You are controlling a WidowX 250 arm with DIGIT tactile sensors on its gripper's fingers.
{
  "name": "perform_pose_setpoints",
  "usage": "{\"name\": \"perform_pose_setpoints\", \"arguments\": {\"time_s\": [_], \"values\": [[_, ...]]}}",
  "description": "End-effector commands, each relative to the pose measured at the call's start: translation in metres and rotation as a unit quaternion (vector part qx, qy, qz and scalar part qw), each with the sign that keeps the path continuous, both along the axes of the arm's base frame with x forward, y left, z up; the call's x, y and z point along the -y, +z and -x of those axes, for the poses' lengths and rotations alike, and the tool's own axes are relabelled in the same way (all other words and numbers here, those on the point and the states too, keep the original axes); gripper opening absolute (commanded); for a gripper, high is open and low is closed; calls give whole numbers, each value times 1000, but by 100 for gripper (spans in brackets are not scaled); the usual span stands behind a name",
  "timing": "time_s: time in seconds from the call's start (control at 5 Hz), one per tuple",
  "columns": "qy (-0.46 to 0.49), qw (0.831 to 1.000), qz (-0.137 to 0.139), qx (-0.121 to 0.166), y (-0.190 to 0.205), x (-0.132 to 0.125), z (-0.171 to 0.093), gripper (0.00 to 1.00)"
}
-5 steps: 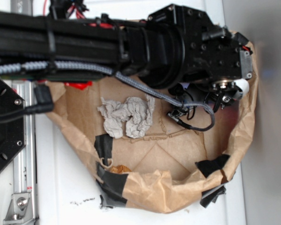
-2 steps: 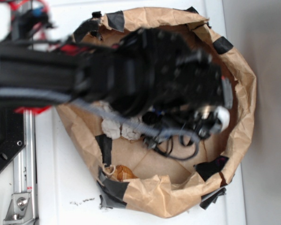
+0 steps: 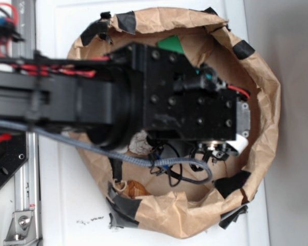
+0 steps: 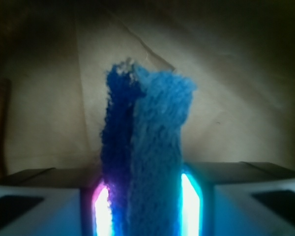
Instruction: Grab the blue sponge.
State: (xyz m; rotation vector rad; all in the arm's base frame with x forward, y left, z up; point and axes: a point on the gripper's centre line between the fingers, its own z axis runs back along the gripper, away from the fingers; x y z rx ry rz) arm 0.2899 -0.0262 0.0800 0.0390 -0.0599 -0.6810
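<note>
In the wrist view the blue sponge [image 4: 146, 147] stands upright between my two glowing pads [image 4: 189, 204], pinched from both sides and reaching up past them against brown paper. My gripper [image 4: 145, 211] is shut on it. In the exterior view the black arm and wrist cover most of the paper bag [image 3: 264, 102]. There the gripper [image 3: 218, 151] hangs at the right of the bag's inside. The sponge itself is hidden under the wrist in that view.
A green block [image 3: 170, 44] peeks out at the back of the bag above the wrist. A bit of the crumpled white paper wad [image 3: 139, 143] shows under the arm. Black tape patches [image 3: 233, 182] sit on the bag's rim. A grey cable [image 3: 185, 164] loops below the wrist.
The arm has swung from the bag's back edge toward its middle and front right. The wad is now mostly covered and the green block has come into sight.
</note>
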Motion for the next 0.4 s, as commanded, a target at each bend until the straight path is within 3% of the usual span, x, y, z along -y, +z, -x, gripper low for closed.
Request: {"name": "perform_pose_setpoints", "arguments": {"time_s": [0.0, 0.2], "values": [[249, 968, 27, -3, 84, -36, 1, 0], [271, 962, 28, -9, 85, -36, 6, 0]]}}
